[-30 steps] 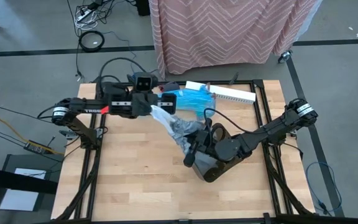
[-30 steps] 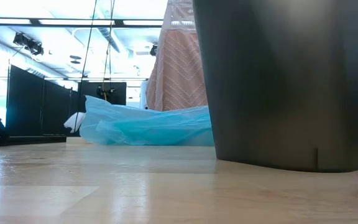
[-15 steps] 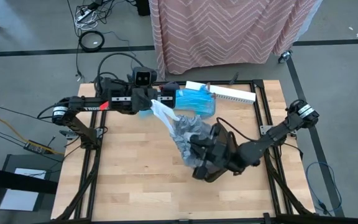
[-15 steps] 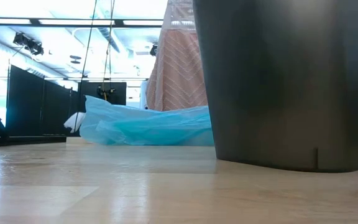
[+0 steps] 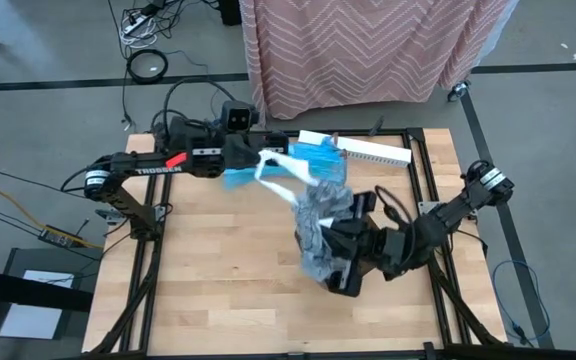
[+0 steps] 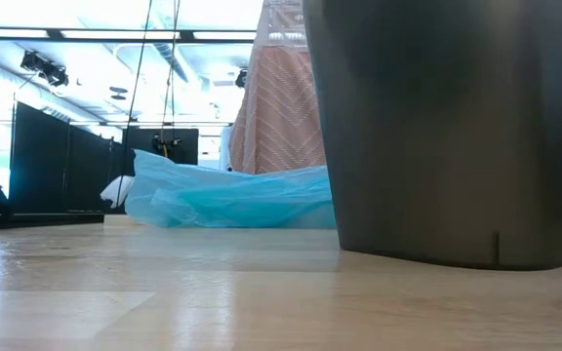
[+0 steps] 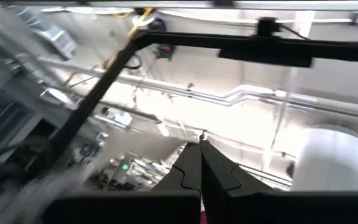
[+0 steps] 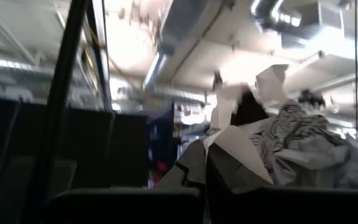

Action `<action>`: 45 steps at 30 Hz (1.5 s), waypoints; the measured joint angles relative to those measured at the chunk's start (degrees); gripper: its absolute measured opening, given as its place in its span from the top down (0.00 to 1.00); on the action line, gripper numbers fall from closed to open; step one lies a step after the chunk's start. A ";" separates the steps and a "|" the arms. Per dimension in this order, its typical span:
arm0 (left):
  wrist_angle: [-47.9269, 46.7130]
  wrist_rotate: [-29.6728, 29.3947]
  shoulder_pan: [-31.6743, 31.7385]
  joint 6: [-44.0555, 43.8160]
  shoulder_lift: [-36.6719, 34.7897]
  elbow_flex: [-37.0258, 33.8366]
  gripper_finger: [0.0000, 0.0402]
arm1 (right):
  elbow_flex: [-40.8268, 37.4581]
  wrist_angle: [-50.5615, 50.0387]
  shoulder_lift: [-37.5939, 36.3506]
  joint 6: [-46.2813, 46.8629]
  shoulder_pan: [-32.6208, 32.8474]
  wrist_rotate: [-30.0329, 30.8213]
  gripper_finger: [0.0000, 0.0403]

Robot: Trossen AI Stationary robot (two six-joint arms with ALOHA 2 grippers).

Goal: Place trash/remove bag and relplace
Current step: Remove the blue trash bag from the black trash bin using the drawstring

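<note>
We are seeing the left end effector, clamped on the bag, stretching it from the bin; right end effector pinching bag's rim.

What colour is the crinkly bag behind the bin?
Bright blue bag, best seen in the low view beside the dark bin.

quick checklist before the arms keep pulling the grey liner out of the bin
1. Left pincer shut on the grey liner: ok, the liner's pale end stretches up to it.
2. Right pincer shut on the liner: ok, crumpled grey plastic sits at its fingers.
3. Liner clear of the dark bin: cannot tell, the bunched plastic hides the rim.
4. Bin upright on the table: ok in the low view.
5. Blue bag out of the way: not ok, it lies right behind the liner.
</note>
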 joint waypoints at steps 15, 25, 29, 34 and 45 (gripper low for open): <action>-17.04 -3.92 11.00 -0.24 0.04 13.14 1.00 | 30.14 -39.41 0.00 6.74 -14.87 -6.06 1.00; -39.72 3.81 20.21 12.45 0.28 28.36 1.00 | 44.02 -55.44 -0.04 6.40 -25.58 -5.10 1.00; -47.36 9.31 22.55 16.19 1.11 28.96 1.00 | 44.51 -59.66 -0.04 4.21 -28.24 3.07 1.00; -48.43 12.32 23.03 14.67 6.79 28.85 1.00 | 44.49 -67.66 -0.04 5.14 -30.51 9.18 1.00; -31.58 11.49 20.38 -0.07 20.07 28.78 1.00 | 44.44 -75.05 -2.02 3.77 -31.11 24.71 1.00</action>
